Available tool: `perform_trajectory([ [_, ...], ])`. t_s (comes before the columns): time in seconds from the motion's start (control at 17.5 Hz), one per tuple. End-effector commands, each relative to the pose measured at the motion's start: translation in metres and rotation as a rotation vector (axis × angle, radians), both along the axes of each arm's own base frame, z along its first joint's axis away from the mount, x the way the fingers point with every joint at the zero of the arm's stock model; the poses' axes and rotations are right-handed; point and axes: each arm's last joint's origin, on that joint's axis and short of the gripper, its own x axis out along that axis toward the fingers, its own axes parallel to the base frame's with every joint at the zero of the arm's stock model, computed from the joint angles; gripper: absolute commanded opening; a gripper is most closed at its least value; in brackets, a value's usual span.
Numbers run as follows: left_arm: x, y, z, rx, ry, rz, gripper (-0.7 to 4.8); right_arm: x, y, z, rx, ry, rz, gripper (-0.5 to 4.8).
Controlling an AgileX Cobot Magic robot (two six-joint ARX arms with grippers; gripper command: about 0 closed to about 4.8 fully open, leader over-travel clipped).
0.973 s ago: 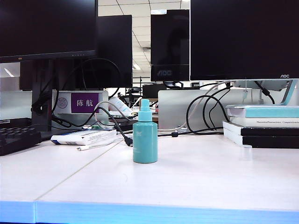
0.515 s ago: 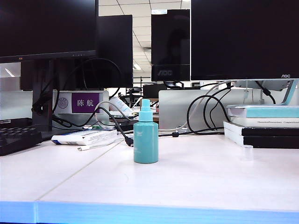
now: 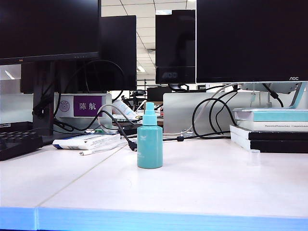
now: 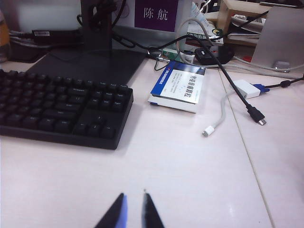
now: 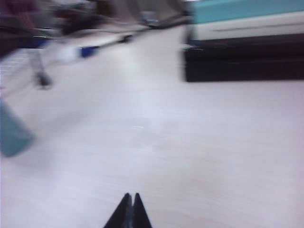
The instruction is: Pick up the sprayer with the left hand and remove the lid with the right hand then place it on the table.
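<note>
The teal sprayer (image 3: 149, 144) stands upright in the middle of the white table (image 3: 192, 192), its lighter nozzle bare. The clear lid (image 3: 254, 157) sits on the table to its right, near the books. Neither arm shows in the exterior view. In the left wrist view my left gripper (image 4: 133, 195) hovers over bare table beside the keyboard, its tips a narrow gap apart with nothing between them. In the blurred right wrist view my right gripper (image 5: 130, 194) is shut and empty over the table, with the sprayer (image 5: 12, 135) far off to one side.
A black keyboard (image 4: 52, 107) lies at the left, with a blue-and-white booklet (image 4: 179, 88) and loose cables (image 4: 254, 114) behind it. Stacked books (image 3: 269, 130) sit at the right rear. Monitors and stands line the back.
</note>
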Motion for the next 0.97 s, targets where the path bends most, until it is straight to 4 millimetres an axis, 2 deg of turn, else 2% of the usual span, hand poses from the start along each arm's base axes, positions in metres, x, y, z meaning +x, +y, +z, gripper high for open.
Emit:
perform_trajectory([
  [0.06, 0.000, 0.000, 0.001, -0.006, -0.005, 0.002, 0.57, 0.001, -0.002, 0.002, 0.004, -0.036, -0.064, -0.01],
  [0.57, 0.001, 0.004, 0.002, -0.014, -0.014, 0.033, 0.57, 0.001, -0.003, 0.002, 0.008, -0.036, -0.098, -0.01],
  [0.69, 0.003, 0.011, 0.002, -0.020, -0.010, 0.085, 0.57, 0.001, -0.003, 0.002, 0.008, -0.036, -0.098, -0.01],
  [0.74, 0.006, 0.022, 0.002, -0.023, -0.010, 0.195, 0.57, 0.001, -0.003, 0.002, 0.008, -0.036, -0.098, -0.01],
  [0.97, 0.006, 0.037, 0.001, -0.022, -0.016, 0.378, 0.57, 0.001, -0.003, 0.002, 0.008, -0.036, -0.098, -0.01],
])
